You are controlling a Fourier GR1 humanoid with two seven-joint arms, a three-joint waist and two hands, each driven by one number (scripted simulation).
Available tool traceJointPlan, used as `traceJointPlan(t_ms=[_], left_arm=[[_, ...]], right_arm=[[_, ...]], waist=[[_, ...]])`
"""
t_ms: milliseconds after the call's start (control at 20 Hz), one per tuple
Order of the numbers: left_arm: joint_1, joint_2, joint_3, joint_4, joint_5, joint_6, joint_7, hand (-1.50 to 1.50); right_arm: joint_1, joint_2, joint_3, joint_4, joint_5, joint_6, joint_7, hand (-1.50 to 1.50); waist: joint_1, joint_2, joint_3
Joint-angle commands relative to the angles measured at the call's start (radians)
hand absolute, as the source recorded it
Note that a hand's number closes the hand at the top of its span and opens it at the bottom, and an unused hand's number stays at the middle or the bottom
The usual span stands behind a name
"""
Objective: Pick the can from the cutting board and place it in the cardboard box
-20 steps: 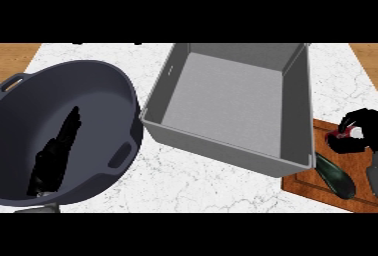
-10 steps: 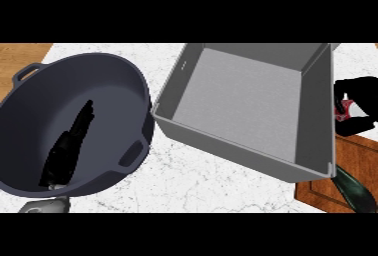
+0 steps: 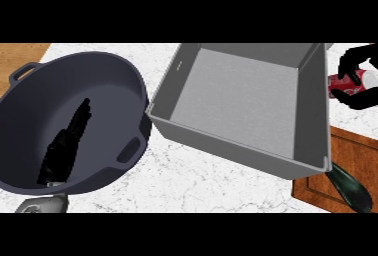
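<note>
A red can [image 3: 345, 86] with white markings is held in my right hand [image 3: 356, 60], whose black fingers curl round it at the view's right edge. The can hangs just outside the right wall of the open grey box [image 3: 244, 100], above the counter and beyond the far end of the wooden cutting board [image 3: 332, 170]. The hand hides part of the can. My left hand [image 3: 68, 142] shows as a dark, narrow shape with straight fingers in front of the big dark pot, and its grey forearm comes in at the lower left.
A large dark pot [image 3: 111, 75] with side handles fills the left of the white marble counter [image 3: 214, 185], almost touching the box. A dark green, long vegetable [image 3: 351, 189] lies on the cutting board's near part.
My right hand has lifted the can off the cutting board and carried it farther away, alongside the box's right wall. The view has shifted, so the pot and box sit a little farther right in it.
</note>
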Motion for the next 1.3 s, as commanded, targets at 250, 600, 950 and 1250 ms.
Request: traceJointPlan(t_ms=[250,600,950,1250], left_arm=[[0.011,-0.049,-0.029,0.026,-0.046,0.055,0.000,0.00],[0.061,-0.017,0.004,-0.026,-0.020,0.020,0.012,0.00],[0.051,-0.056,-0.014,-0.027,-0.029,0.038,0.034,0.00],[0.097,0.001,0.027,-0.057,-0.013,0.001,-0.009,0.00]], right_arm=[[-0.246,0.063,-0.058,0.192,-0.156,0.212,-0.208,1.50],[-0.365,0.150,-0.014,0.198,-0.163,0.233,-0.087,1.50],[-0.429,0.313,0.045,0.191,-0.119,0.142,0.072,1.50],[-0.458,0.431,0.099,0.202,-0.071,0.148,0.179,1.50]], waist=[[-0.032,-0.011,-0.004],[-0.052,-0.020,-0.005],[-0.057,-0.021,-0.005],[-0.061,-0.025,-0.005]])
